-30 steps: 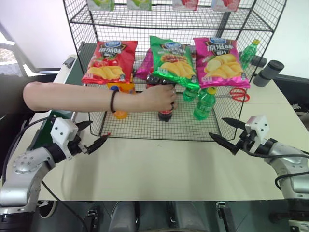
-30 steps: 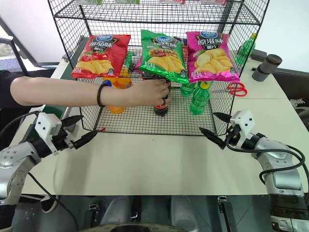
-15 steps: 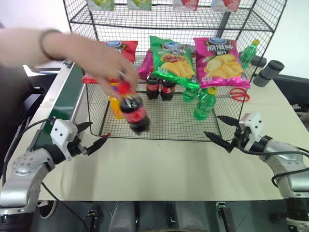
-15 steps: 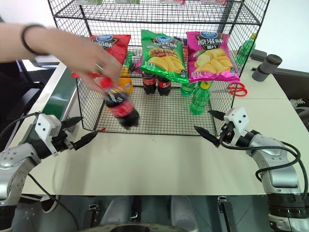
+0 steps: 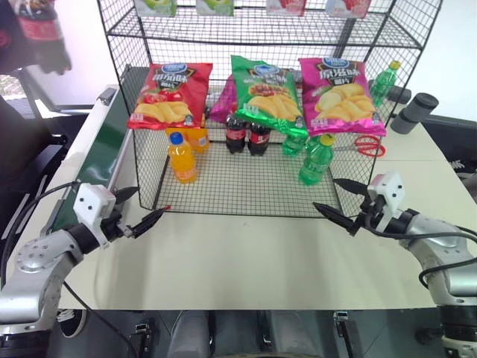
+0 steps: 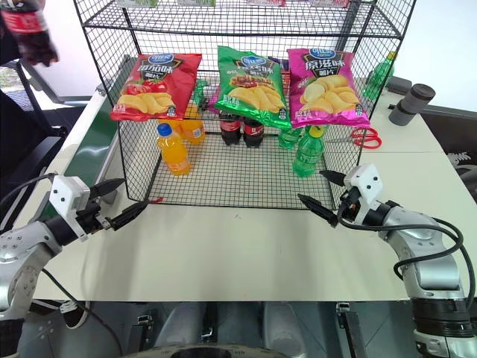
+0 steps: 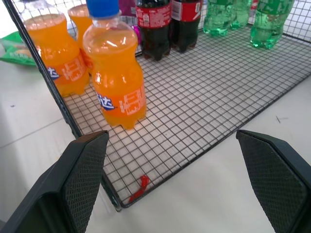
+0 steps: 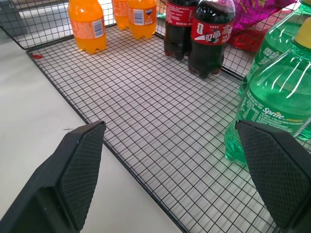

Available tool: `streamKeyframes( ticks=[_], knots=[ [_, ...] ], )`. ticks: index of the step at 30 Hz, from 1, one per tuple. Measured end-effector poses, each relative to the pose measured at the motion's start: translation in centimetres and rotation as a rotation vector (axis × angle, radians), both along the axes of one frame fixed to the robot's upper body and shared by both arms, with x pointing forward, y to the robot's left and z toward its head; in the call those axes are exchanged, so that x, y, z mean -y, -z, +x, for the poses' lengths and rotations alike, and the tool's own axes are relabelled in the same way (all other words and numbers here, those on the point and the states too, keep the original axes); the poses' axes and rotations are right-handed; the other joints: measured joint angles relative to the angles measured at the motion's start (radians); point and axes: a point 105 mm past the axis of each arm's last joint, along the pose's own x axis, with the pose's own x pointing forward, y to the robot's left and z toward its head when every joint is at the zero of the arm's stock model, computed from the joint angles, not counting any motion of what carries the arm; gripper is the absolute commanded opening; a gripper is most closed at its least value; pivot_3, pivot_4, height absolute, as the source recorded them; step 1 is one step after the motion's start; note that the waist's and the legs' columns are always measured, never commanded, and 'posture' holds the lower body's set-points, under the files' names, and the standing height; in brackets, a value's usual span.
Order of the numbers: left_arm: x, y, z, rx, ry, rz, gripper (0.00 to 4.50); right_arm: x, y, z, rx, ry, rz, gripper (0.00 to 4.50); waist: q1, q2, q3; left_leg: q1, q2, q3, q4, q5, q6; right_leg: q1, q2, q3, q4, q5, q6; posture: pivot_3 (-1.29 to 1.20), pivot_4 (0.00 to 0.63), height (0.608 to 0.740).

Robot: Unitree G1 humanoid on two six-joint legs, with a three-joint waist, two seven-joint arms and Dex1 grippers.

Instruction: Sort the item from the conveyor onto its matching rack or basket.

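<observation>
While my left fingers (image 5: 145, 221) and right fingers (image 5: 337, 209) hang spread and empty before the rack (image 5: 223, 190), the cola bottle (image 5: 41, 33) is high left of it. Two more cola bottles (image 5: 247, 136) stand inside.

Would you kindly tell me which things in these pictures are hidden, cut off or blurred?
- Cola bottle at the head views' upper corner: blurred, cut off by the edge; what holds it is unclear.
- Two cola bottles on the wire shelf unit: caps hidden behind the green chip bag.
- Conveyor: far end hidden by the shelf unit.
- Top-tier packets: cut off by the edge.
</observation>
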Motion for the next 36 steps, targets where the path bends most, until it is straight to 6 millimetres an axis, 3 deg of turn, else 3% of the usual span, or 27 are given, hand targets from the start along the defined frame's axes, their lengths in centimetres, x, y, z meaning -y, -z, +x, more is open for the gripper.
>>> streamKeyframes(
  ticks=[8,13,21,26,36],
  knots=[
    [-0.4,-0.1,0.1,0.016,-0.043,-0.018,4.50,-1.3,0.0,0.2,0.009,-0.044,0.025,4.44,0.001,0.000,0.000,0.000,0.000,0.000,0.000,0.000,0.000,0.000,0.000,0.000,0.000,0.000,0.000,0.00,0.150,0.740],
    [-1.7,-0.4,-0.2,0.038,-0.120,-0.068,4.50,-2.0,0.2,0.3,0.005,-0.059,0.042,4.44,0.000,0.000,0.000,0.000,0.000,0.000,0.000,0.000,0.000,0.000,0.000,0.000,0.000,0.000,0.000,0.00,0.150,0.740],
    [-6.9,-2.4,-0.7,0.162,-0.389,-0.176,4.50,-5.4,0.1,0.1,0.016,-0.150,0.090,4.44,-0.001,0.000,-0.001,0.000,0.000,0.000,0.000,0.000,0.000,0.000,0.000,0.000,0.001,0.000,0.000,0.00,0.150,0.740],
    [-9.6,-1.3,-0.4,0.205,-0.602,-0.193,4.50,-9.4,0.3,-0.6,0.018,-0.241,0.152,4.44,0.001,-0.001,-0.002,0.000,0.000,0.000,0.001,0.000,0.000,0.000,-0.001,-0.001,0.001,0.000,0.000,0.00,0.150,0.740],
    [-9.9,-0.7,0.5,0.262,-0.739,-0.254,4.50,-11.4,0.5,-0.5,0.034,-0.247,0.163,4.44,0.001,-0.004,-0.003,0.000,0.000,-0.001,0.001,0.000,0.000,0.000,-0.002,-0.001,0.002,0.000,0.000,0.00,0.150,0.740]
  ],
)
